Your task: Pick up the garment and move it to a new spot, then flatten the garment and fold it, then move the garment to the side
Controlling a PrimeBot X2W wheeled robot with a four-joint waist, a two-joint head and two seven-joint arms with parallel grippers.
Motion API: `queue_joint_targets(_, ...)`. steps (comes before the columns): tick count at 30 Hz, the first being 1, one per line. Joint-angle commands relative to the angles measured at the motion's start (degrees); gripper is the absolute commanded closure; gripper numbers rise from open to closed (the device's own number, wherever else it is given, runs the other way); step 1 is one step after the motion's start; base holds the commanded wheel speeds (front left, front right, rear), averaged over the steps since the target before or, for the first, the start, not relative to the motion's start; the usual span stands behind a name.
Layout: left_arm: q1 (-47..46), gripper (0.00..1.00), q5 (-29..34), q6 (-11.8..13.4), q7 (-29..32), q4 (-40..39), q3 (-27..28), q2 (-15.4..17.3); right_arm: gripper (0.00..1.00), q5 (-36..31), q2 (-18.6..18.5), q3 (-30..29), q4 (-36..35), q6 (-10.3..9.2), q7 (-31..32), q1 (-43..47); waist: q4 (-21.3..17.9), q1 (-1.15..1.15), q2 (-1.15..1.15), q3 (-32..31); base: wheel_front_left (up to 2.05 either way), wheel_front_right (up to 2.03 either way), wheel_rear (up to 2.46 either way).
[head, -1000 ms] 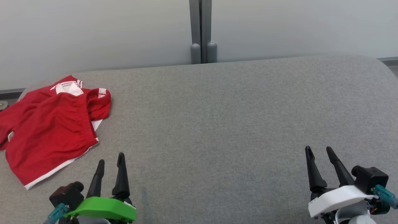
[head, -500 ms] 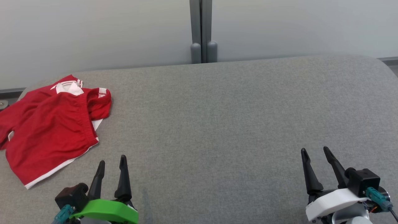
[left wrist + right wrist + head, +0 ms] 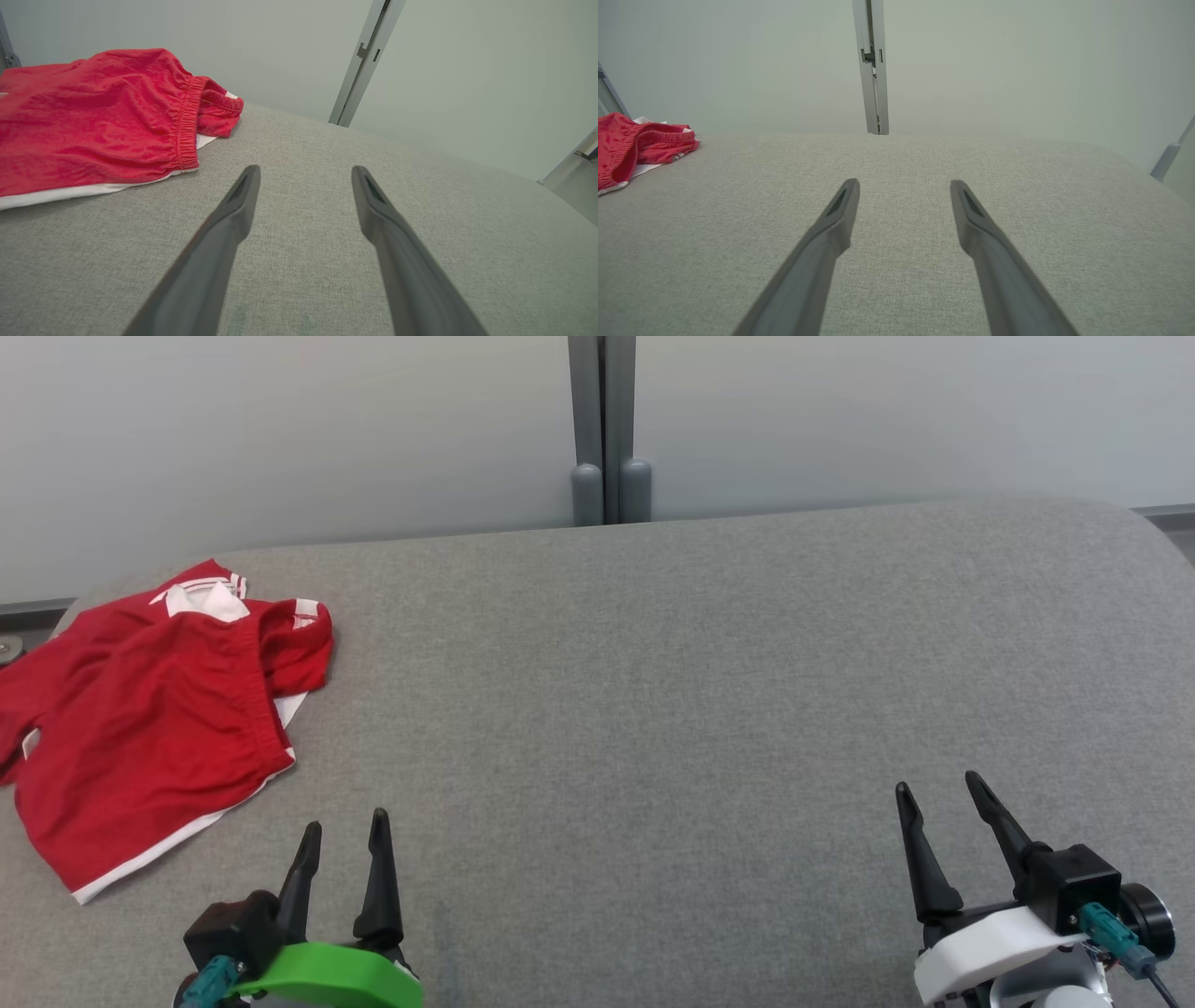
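**Head view, with the 2 wrist views.** The garment point(image 3: 149, 728), red shorts with white trim, lies loosely doubled and rumpled at the left of the frame. It rests on the left end of the grey counter point(image 3: 672, 691), and its far-left part reaches the counter's edge. The left gripper point(image 3: 345, 821) is seen at the lower left, near the garment's white hem point(image 3: 168, 849) but apart from it. The right gripper point(image 3: 938, 784) is seen at the lower right, well apart from the garment. The fingers point(image 3: 224, 233) of both grippers are spread apart and nothing is held.

The pick-up is judged to be the step in hand. A sound grasp is best taken by the left gripper at the elastic waistband point(image 3: 187, 123), where the cloth is gathered and thick. The fingers are to be lowered astride that ridge and closed on all layers, so that no single layer is dragged. The wide centre of the counter is judged a suitable new spot. 1 risk is noted: cloth near the edge may slide off if pushed rather than lifted.
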Motion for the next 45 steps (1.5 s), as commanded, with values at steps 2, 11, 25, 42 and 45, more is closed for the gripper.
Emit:
queue_joint_targets(2,0.67,0.0,1.47,0.09,-0.6,0.44,-0.26,0.45,0.0,-1.27,-0.34,-0.11,-0.33,0.0,-0.63,0.6,-0.05,0.0,0.0,0.02,0.0,0.0,0.0)
queue_joint_targets(11,0.94,0.0,3.87,0.34,-1.56,1.19,-0.78,0.48,0.0,-3.91,-0.37,0.05,-0.25,0.0,-1.49,0.9,-0.27,0.0,0.0,-0.03,0.0,0.0,0.0)
queue_joint_targets(25,1.08,0.0,3.43,0.33,-1.4,1.69,-0.28,0.46,0.0,-2.88,-0.37,0.18,0.23,0.0,-1.51,1.01,-0.31,0.0,0.0,-0.12,0.0,0.0,0.0)
queue_joint_targets(42,0.7,0.0,4.54,0.76,-1.4,0.91,0.14,0.46,0.0,-2.54,-0.33,-0.98,-0.31,-0.01,-1.49,1.65,6.92,0.0,0.0,0.0,0.0,0.0,0.0)
queue_joint_targets(45,0.62,0.0,5.02,0.72,-1.4,0.78,0.49,0.46,0.0,-2.33,-0.33,-1.1,-0.37,-0.01,-1.45,1.55,10.31,0.0,0.0,0.24,0.0,0.0,0.0)
